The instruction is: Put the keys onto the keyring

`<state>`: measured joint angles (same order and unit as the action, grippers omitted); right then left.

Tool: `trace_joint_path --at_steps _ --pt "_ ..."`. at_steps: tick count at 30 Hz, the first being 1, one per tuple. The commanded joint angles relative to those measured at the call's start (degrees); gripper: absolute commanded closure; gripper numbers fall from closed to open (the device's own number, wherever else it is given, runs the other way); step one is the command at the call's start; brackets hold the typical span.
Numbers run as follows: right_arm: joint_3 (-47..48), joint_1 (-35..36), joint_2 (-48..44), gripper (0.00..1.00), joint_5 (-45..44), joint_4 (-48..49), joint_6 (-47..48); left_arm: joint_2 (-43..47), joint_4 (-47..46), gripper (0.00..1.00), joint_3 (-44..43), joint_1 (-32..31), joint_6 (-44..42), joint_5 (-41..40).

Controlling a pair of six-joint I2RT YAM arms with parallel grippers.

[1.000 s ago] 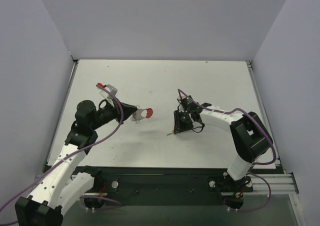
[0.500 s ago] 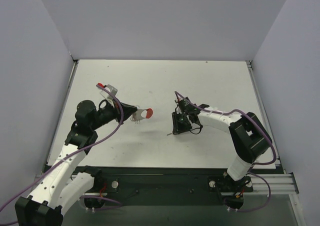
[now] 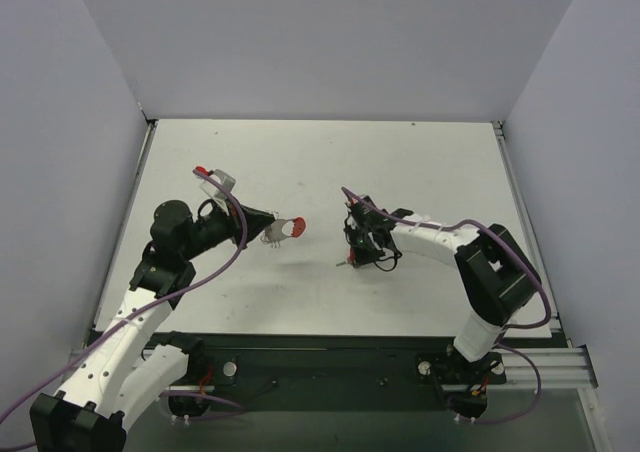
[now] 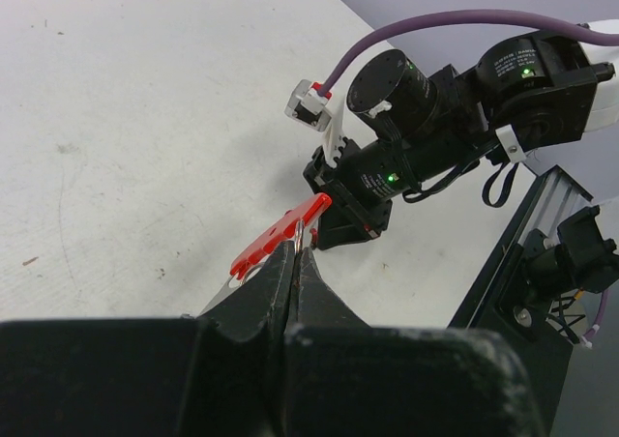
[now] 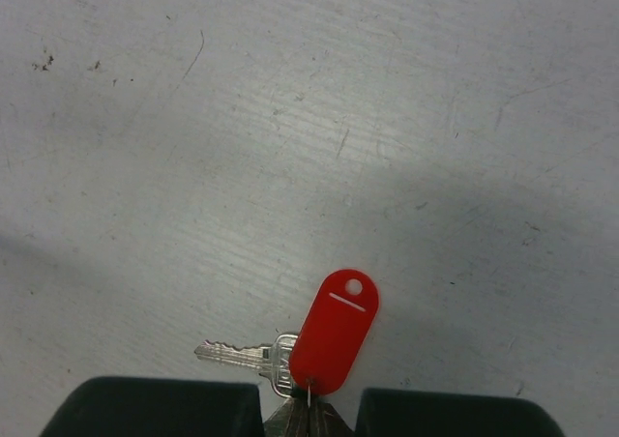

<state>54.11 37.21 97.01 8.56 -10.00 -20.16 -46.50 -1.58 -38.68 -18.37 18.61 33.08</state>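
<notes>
The keys show in the right wrist view as one small silver key (image 5: 237, 353) with a red oval tag (image 5: 334, 329), lying against the white table. My right gripper (image 5: 309, 410) is shut on the thin wire ring at the tag's lower end. From above, this gripper (image 3: 352, 255) points down at mid-table, with the key tip (image 3: 342, 265) poking out to its left. My left gripper (image 3: 272, 224) is shut on the keyring (image 3: 290, 229) and holds it above the table. In the left wrist view the keyring's red band (image 4: 276, 239) sticks out past the closed fingertips (image 4: 290, 263).
The white table (image 3: 320, 162) is enclosed by grey walls at the back and on both sides. A black rail (image 3: 330, 357) with the arm bases runs along the near edge. The two grippers are well over a hand's width apart.
My right gripper opened, shifted slightly left and down, and closed on the key's ring. The left arm and the keyring have not moved.
</notes>
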Motion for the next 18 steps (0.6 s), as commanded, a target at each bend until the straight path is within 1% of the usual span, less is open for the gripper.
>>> trace_joint_path --at_steps 1,5,8,12,16,17,18 --pt "0.5 0.0 -4.8 1.00 -2.9 -1.3 3.6 1.4 -0.9 1.00 -3.2 0.3 -1.2 1.4" --pt "-1.2 -0.1 -11.0 1.00 2.7 3.0 8.8 1.7 -1.1 1.00 -3.2 0.3 -1.2 1.9" --pt "-1.9 0.0 -14.3 1.00 5.9 4.9 10.3 1.9 -1.6 1.00 -2.9 0.3 -1.3 2.3" --pt "-1.9 -0.1 -17.8 1.00 9.5 5.0 13.1 2.3 -2.3 1.00 -2.6 0.3 -1.3 3.5" --pt "-0.6 -0.1 -22.1 1.00 15.3 3.1 16.8 2.1 -2.1 1.00 -3.3 0.3 -2.3 6.6" --pt "-0.1 -0.1 -23.7 1.00 19.0 2.4 18.0 2.0 -1.9 1.00 -3.6 0.2 -2.7 7.3" --pt "0.5 0.0 -24.5 1.00 20.9 1.4 19.2 1.9 -1.6 1.00 -4.1 0.2 -3.1 8.2"
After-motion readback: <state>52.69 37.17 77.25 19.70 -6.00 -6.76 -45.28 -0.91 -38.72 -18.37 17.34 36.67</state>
